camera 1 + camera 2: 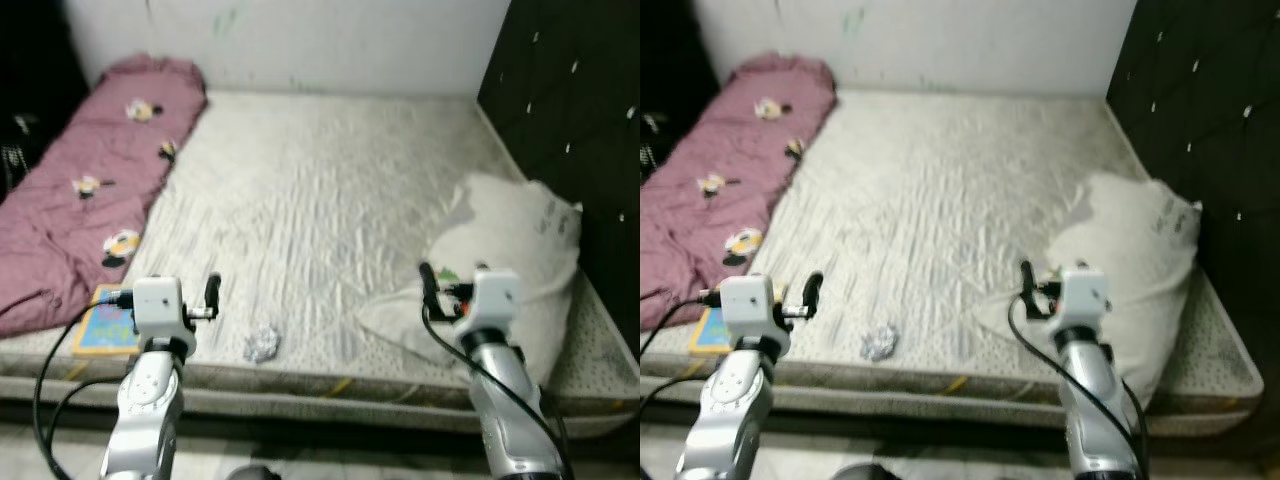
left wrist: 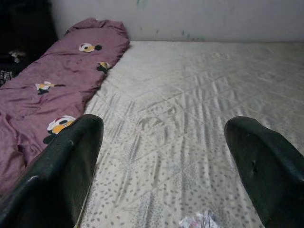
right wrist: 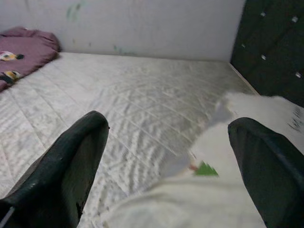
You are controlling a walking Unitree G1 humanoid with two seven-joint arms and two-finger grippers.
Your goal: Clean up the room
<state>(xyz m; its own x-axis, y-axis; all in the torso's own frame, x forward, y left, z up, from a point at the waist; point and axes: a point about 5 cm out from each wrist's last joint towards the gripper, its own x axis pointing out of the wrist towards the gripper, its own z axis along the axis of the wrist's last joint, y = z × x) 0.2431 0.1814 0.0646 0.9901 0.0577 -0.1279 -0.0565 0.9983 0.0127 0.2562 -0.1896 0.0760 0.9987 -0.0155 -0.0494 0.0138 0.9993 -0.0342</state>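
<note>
Over the near edge of the bed (image 1: 330,180), my left end effector (image 2: 164,156) and right end effector (image 3: 168,156) both hover with fingers spread wide, gripping nothing. A crumpled wrapper (image 1: 262,343) lies just ahead of my left one; a white pillow (image 1: 510,260) lies under my right, a purple blanket (image 1: 85,190) along the left side.

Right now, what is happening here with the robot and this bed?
The robot stands at the edge of a bare mattress with both arms raised in front of it. The left gripper and the right gripper are open and hold nothing. A crumpled wad of paper lies near the front edge, closer to the left gripper. A purple blanket lies along the left side, a white pillow on the right, and a colourful book at the front left corner. Nothing has been picked up yet.
</note>
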